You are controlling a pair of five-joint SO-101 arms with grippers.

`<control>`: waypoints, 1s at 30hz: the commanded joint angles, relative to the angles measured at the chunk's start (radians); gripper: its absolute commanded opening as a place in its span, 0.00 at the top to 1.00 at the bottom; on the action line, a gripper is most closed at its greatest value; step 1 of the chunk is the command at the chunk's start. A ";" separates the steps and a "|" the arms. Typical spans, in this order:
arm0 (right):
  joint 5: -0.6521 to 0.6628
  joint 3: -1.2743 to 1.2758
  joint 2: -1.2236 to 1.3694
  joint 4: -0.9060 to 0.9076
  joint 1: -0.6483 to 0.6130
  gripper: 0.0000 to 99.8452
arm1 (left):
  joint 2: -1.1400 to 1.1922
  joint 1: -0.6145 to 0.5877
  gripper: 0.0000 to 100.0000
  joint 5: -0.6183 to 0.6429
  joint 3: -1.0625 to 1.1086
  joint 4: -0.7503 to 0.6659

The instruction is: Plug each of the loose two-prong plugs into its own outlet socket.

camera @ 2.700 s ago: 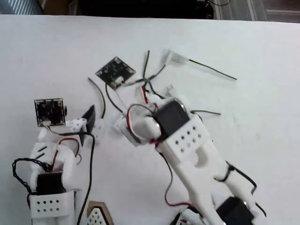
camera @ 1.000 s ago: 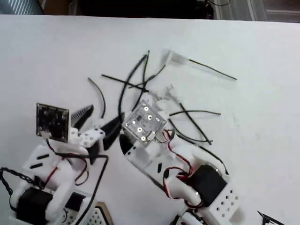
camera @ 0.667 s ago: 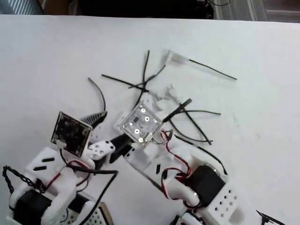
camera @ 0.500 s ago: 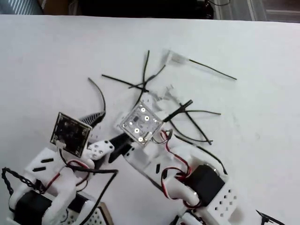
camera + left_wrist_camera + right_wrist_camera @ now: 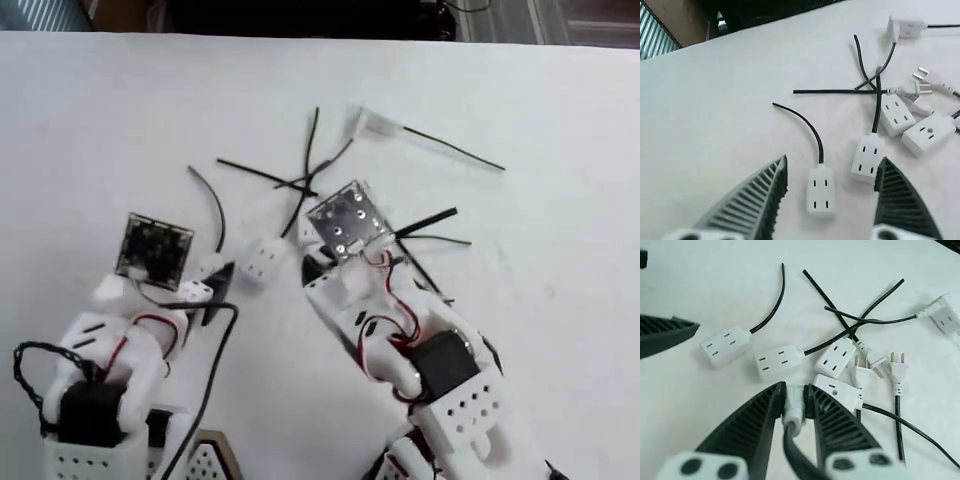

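Right gripper [image 5: 795, 390]: jaws clamped on white plug [image 5: 793, 409], near sockets [image 5: 777, 362], presumably for insertion. Left gripper [image 5: 834, 162]: jaws wide, empty, facing curved-cord socket [image 5: 820, 198], perhaps to brace it.

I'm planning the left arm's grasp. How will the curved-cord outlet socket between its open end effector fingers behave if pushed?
The outlet socket looks small, plastic and flat-lying: probably light, likely to slide on the smooth table rather than tip. Its short black cord ends free, so it should trail without tugging back.
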 commanded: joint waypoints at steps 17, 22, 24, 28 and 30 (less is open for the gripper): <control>0.052 -0.267 0.651 -0.125 0.018 0.98 | 0.619 -0.200 0.65 0.000 -0.270 -0.018; 0.133 -0.416 0.843 -0.127 -0.024 0.98 | 0.616 -0.292 0.65 0.003 -0.261 -0.012; 0.172 -0.468 0.906 -0.127 -0.044 0.98 | 0.611 -0.321 0.65 0.006 -0.238 -0.017; 0.249 -0.548 1.003 -0.127 -0.090 0.98 | 0.611 -0.335 0.65 0.008 -0.172 -0.020; 0.267 -0.582 1.043 -0.127 -0.108 0.98 | 0.610 -0.334 0.65 0.008 -0.135 -0.035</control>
